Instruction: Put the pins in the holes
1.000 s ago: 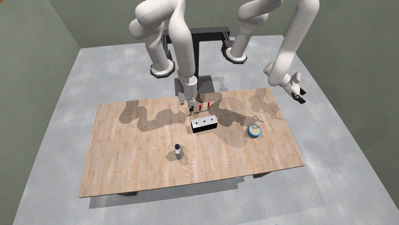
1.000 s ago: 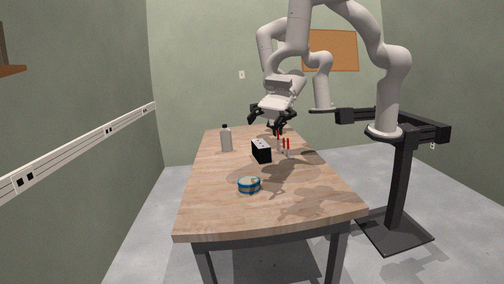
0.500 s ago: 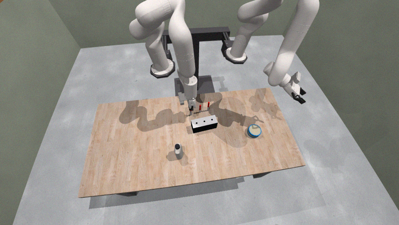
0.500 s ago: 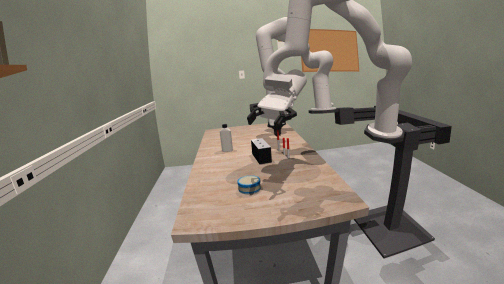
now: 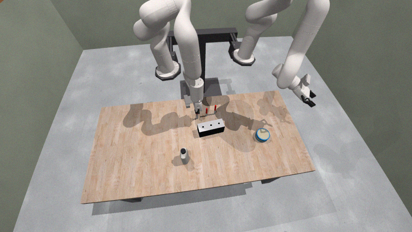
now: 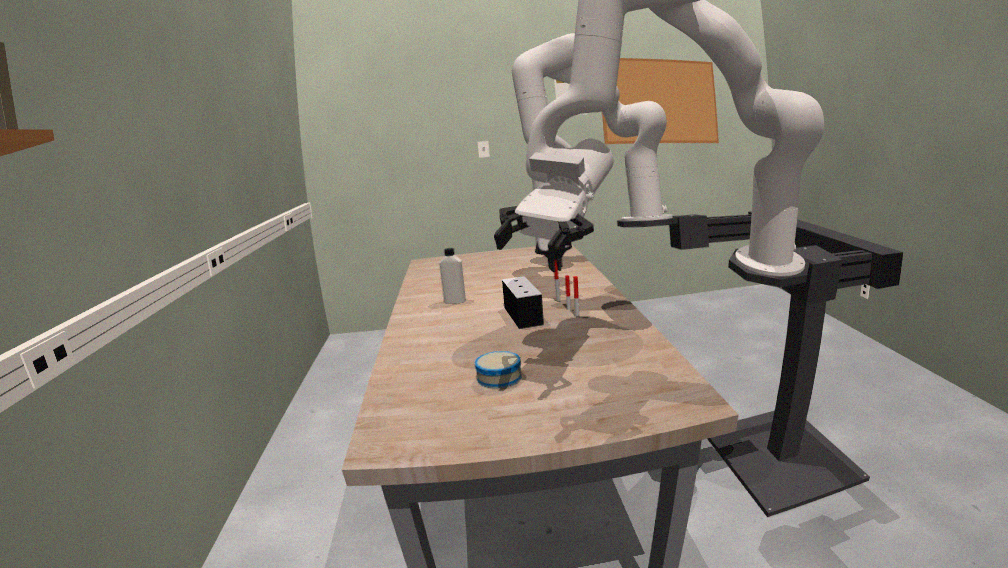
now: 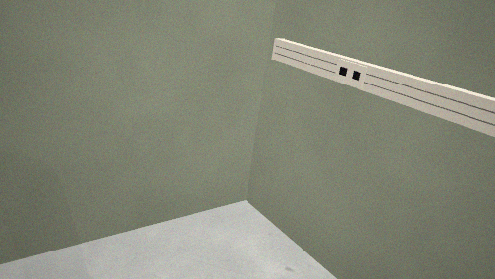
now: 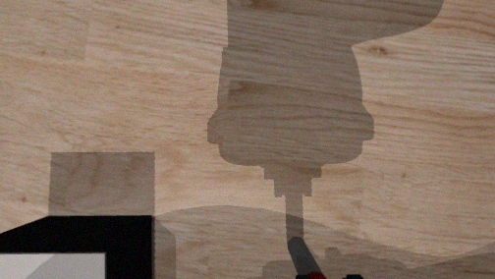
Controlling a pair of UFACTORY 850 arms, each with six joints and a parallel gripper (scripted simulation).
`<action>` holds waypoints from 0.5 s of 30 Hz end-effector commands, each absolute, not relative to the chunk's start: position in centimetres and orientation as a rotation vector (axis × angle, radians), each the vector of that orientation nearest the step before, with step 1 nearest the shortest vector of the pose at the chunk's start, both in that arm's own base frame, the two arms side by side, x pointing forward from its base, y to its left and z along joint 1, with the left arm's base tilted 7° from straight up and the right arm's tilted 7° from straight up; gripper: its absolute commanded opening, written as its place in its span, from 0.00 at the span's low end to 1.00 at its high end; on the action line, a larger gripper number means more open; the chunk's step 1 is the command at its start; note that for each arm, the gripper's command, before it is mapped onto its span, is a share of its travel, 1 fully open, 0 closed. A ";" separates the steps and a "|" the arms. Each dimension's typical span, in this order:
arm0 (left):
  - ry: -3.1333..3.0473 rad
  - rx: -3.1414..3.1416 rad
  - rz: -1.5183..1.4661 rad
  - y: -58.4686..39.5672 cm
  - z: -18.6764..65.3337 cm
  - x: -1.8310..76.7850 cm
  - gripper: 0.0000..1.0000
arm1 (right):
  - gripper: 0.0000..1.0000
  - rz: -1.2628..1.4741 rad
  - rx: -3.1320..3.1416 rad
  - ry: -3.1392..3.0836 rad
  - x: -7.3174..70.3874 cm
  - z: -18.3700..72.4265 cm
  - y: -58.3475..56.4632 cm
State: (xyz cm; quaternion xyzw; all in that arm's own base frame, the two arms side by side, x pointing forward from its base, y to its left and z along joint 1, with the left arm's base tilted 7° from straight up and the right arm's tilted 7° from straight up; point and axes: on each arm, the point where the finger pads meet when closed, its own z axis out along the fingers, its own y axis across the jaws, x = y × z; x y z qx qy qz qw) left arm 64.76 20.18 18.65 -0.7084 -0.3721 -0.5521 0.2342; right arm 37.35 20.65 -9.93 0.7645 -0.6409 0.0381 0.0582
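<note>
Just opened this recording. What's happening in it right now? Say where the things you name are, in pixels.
The right arm's fingers [image 5: 197, 111] [image 6: 555, 262] are shut on one red-topped pin [image 5: 197, 115] [image 6: 557, 289] [image 8: 306, 260], upright behind the block [image 5: 211, 128] [image 6: 522, 301] [image 8: 100, 235]. Two more pins, at [image 5: 206, 111] [image 6: 567, 292] and [image 5: 215, 109] [image 6: 576, 294], stand nearby, red ends up. All three are outside the block, so no pin is placed. The left arm's fingers [image 5: 308, 100] [image 6: 525, 243] are open, off to the side.

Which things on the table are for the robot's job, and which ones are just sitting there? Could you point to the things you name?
For the job:
- the block with three holes [image 5: 211, 128] [image 6: 523, 303]
- the pin in the right gripper [image 5: 197, 111] [image 6: 555, 266]
- two other red-topped pins, standing up

Just sitting there:
- the bottle with a black cap [image 5: 184, 157] [image 6: 452, 280]
- the round blue-rimmed tin [image 5: 262, 135] [image 6: 498, 369]
</note>
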 end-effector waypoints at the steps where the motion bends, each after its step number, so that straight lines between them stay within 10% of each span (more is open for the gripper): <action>1: -1.022 -1.943 -1.518 20.2 18.8 64.8 1.00 | 0.00 0.118 2.319 -1.944 37.4 -9.6 20.7; 15: -1.022 -1.943 -1.518 20.2 18.8 64.8 1.00 | 0.00 0.126 2.326 -1.948 37.5 -8.6 20.8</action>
